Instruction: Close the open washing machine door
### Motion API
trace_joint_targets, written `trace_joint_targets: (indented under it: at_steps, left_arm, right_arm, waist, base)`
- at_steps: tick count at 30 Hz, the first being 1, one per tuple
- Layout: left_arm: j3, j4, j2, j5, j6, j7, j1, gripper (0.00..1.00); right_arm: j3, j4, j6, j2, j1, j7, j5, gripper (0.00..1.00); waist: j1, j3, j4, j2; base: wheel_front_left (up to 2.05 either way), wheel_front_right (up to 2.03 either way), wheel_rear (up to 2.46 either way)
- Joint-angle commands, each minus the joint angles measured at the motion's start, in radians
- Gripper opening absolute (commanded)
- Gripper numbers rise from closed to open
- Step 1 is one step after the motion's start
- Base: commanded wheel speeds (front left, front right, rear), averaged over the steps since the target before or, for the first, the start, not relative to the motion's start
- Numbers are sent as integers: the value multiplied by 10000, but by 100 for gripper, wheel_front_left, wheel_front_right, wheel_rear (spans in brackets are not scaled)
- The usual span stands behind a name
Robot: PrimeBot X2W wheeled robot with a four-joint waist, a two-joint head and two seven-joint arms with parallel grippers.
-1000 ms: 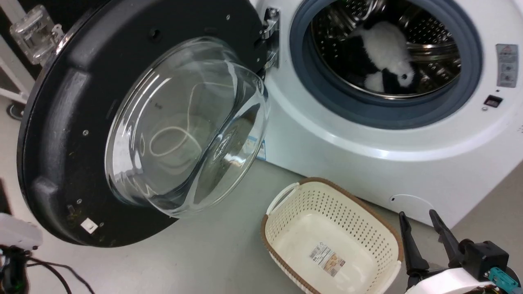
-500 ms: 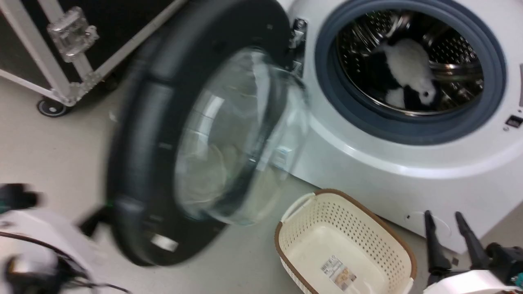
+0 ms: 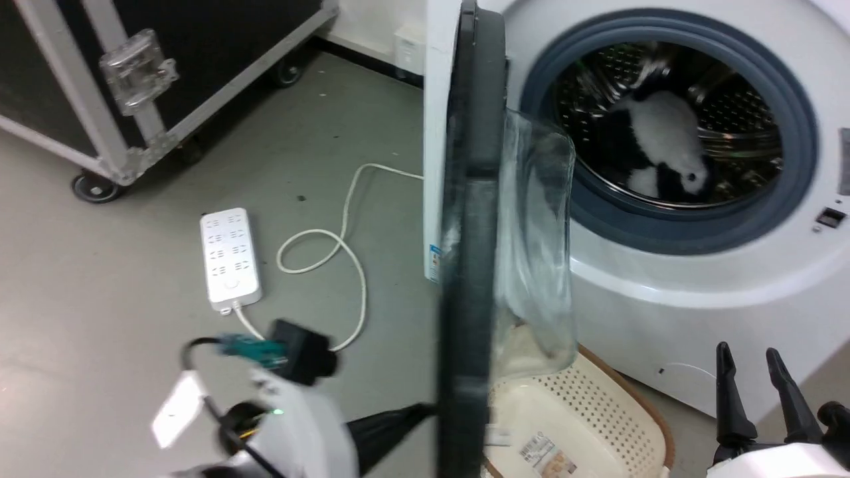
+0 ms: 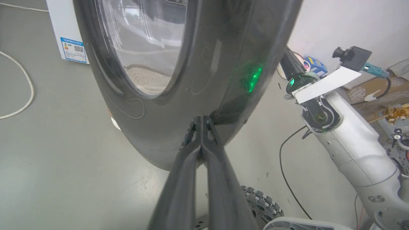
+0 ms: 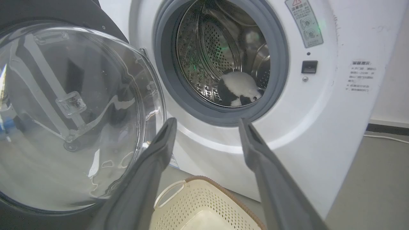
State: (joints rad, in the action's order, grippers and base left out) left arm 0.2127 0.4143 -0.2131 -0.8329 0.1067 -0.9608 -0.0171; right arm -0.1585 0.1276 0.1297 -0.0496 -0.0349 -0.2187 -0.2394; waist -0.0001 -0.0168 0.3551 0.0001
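- The washing machine door (image 3: 468,265) is standing about half open, edge-on to the head camera, with its glass bowl facing the washing machine (image 3: 664,292) and its hinge side at the porthole's left.
- The left hand (image 4: 201,123) is closed and empty, its two fingers pressed together with the tips touching the door's glossy outer frame near the lower rim. With only that small contact on a curved, slick surface, the tips are likely risking a slide off the rim, which would leave the door short of the latch.
- A push this low and this far from the latch side is probably twisting the door a little. If the push is too soft, the door could be bouncing back off the grey gasket instead of clicking shut.
- The cream laundry basket (image 3: 584,411) is sitting on the floor against the machine's front, just beneath the glass bowl. The bowl looks to be clearing the basket's rim, though how closely cannot be told.
- The right hand (image 3: 748,352) is open and empty, waiting low before the machine's lower right corner, apparently below the door's sweep.
- The black-and-white plush toy (image 3: 664,139) is lying well inside the drum, so trapping it seems unlikely.
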Motion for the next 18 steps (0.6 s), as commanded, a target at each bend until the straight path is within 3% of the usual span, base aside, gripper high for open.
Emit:
trace_joint_targets:
  at_steps: [1, 7, 8, 10, 18]
  left_arm:
    - [619, 87, -177, -160, 73, 289, -499, 0]
    - [2740, -850, -841, -66, 138, 2055, -2171, 0]
    - [2740, -850, -841, -66, 138, 2055, -2171, 0]
    - [3725, -1576, -1085, -110, 171, 3034, -3222, 0]
    - [5706, -3640, -1327, 0, 239, 4982, -6070, 0]
  right_arm:
    - [-25, 78, 9, -6, 83, -112, -144, 100]
    - [-59, 162, 9, -6, 271, -237, -232, 100]
    - [-59, 162, 9, -6, 271, -237, -232, 100]
    - [-123, 163, 9, -6, 384, -300, -244, 100]
    - [-243, 153, 10, -6, 585, -431, -420, 100]
  waist:
    - [1, 42, -305, -1]
    - [1, 338, -1399, -1]
    - [1, 338, -1399, -1]
    - [1, 615, -2110, -1]
    - [1, 1363, -3602, -1]
  base:
    - [0, 0, 0]
    - [0, 0, 0]
    - [0, 0, 0]
    - [0, 0, 0]
    - [0, 0, 0]
